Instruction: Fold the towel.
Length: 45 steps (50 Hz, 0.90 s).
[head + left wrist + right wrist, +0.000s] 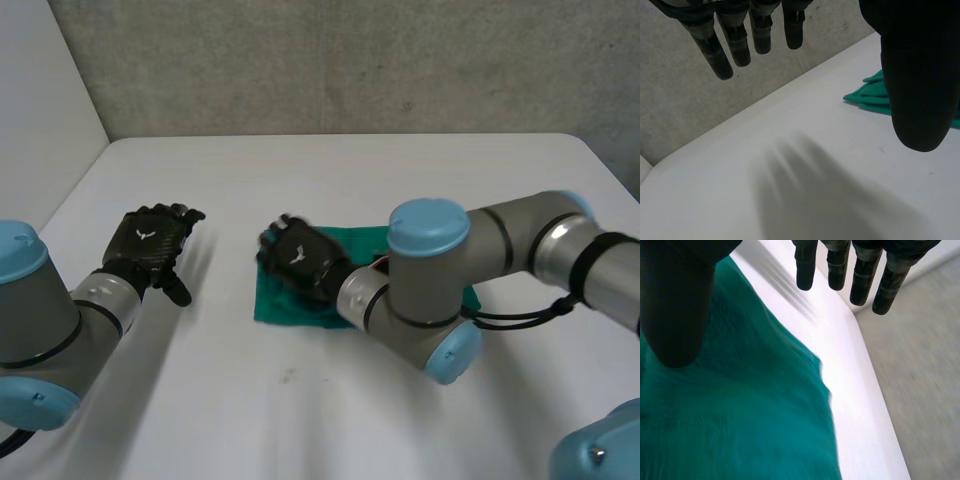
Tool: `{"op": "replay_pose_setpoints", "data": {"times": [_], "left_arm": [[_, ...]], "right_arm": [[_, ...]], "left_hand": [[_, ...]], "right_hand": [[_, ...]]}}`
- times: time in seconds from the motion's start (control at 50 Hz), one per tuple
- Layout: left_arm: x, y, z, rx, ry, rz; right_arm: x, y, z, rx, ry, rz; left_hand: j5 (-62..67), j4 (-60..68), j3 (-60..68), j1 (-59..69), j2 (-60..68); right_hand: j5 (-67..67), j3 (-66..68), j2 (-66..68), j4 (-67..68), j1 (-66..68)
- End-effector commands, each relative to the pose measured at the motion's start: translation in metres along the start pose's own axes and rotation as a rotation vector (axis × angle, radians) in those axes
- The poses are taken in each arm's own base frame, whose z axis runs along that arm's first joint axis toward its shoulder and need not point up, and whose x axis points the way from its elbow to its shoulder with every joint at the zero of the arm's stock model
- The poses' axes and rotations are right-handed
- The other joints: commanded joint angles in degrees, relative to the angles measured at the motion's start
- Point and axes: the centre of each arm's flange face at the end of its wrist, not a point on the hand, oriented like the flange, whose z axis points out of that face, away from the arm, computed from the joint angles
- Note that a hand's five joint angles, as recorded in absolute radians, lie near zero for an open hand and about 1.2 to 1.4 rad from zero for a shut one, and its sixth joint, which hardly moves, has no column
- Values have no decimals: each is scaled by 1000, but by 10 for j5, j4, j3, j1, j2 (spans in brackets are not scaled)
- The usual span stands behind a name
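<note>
A green towel [290, 305] lies folded in a small rectangle at the middle of the white table [330, 190]. My right hand [297, 258] hovers over the towel's left part, fingers straight and holding nothing. In the right wrist view the towel [740, 410] spreads under the palm, with the right hand's fingers [837, 265] past its edge. My left hand [150, 245] is well to the left of the towel, open above bare table. In the left wrist view its fingers [740, 37] are straight and the towel's corner [870, 95] lies beside the thumb.
A grey wall [340, 60] runs behind the table's far edge, and a white wall [40, 110] stands at the left. My right arm [470, 270] crosses over the towel's right part.
</note>
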Motion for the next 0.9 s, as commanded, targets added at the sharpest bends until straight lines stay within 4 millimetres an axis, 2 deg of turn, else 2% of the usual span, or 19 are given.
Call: {"op": "replay_pose_setpoints", "data": {"times": [0.02, 0.08, 0.1, 0.22, 0.32, 0.42, 0.52, 0.56, 0.62, 0.64, 0.66, 0.7, 0.72, 0.78, 0.82, 0.84, 0.86, 0.88, 0.9], "left_arm": [[1, 1, -1, -1, 4, 1], [2, 0, -1, -1, 5, 2], [2, 1, -1, -2, 6, 0], [7, 1, -2, -2, 20, 4], [9, 1, -3, -3, 24, 5], [12, 1, -4, -2, 32, 6], [12, 0, -5, -2, 34, 7], [12, -2, -5, 5, 32, 8], [11, -16, -7, 47, 25, 13], [11, -20, -8, 60, 27, 14], [11, -25, -8, 76, 26, 17], [15, -38, -9, 116, 35, 9], [17, -43, -9, 132, 38, -1], [22, -58, -9, 168, 44, -51], [28, -78, -9, 189, 46, -139], [28, -83, -9, 193, 46, -160], [27, -87, -8, 194, 43, -181], [27, -94, -6, 189, 43, -215], [27, -96, -5, 186, 44, -227]], "right_arm": [[78, 17, -47, -167, 246, 357], [84, 28, -59, -199, 261, 452], [87, 45, -74, -252, 273, 559], [82, 92, -112, -404, 292, 675], [77, 119, -127, -470, 298, 709], [79, 130, -130, -481, 311, 718], [101, 132, -122, -423, 401, 653], [112, 125, -118, -392, 441, 615], [127, 89, -101, -293, 455, 531], [127, 75, -95, -261, 439, 510], [122, 48, -83, -204, 396, 485], [111, 21, -72, -152, 336, 463], [103, 10, -66, -130, 307, 451], [48, -18, -38, -85, 136, 390], [24, -27, -32, -64, 62, 352], [24, -27, -32, -64, 62, 352], [0, -37, -29, -39, -24, 300], [-5, -38, -28, -34, -37, 287], [-7, -38, -27, -34, -41, 278]], "left_hand": [[-27, -21, -31, -17, -20], [-27, -21, -31, -17, -20], [-27, -21, -31, -17, -20], [-27, -21, -31, -17, -20], [-27, -21, -31, -17, -20], [-27, -21, -31, -17, -20], [-27, -21, -31, -17, -20], [-27, -21, -31, -17, -20], [-18, -13, -22, -9, -11], [-15, -9, -19, -6, -8], [-11, -6, -16, -2, -4], [-10, -4, -14, 0, -3], [-10, -4, -14, 0, -3], [-11, -6, -16, -2, -4], [-13, -8, -17, -4, -6], [-15, -9, -19, -5, -8], [-15, -9, -19, -6, -8], [-20, -14, -24, -10, -13], [-21, -16, -26, -12, -15]], "right_hand": [[-44, -24, -28, -35, -18], [-44, -24, -28, -35, -18], [-44, -24, -28, -35, -18], [-44, -24, -28, -35, -18], [209, 229, 224, 218, 235], [652, 672, 668, 661, 678], [656, 676, 672, 665, 682], [656, 676, 672, 665, 682], [656, 676, 672, 665, 682], [656, 676, 672, 665, 682], [656, 676, 672, 665, 682], [656, 676, 672, 665, 682], [656, 676, 672, 665, 682], [656, 676, 672, 665, 682], [656, 676, 672, 665, 682], [656, 676, 672, 665, 682], [656, 676, 672, 665, 682], [656, 676, 672, 665, 682], [510, 530, 526, 519, 536]]}}
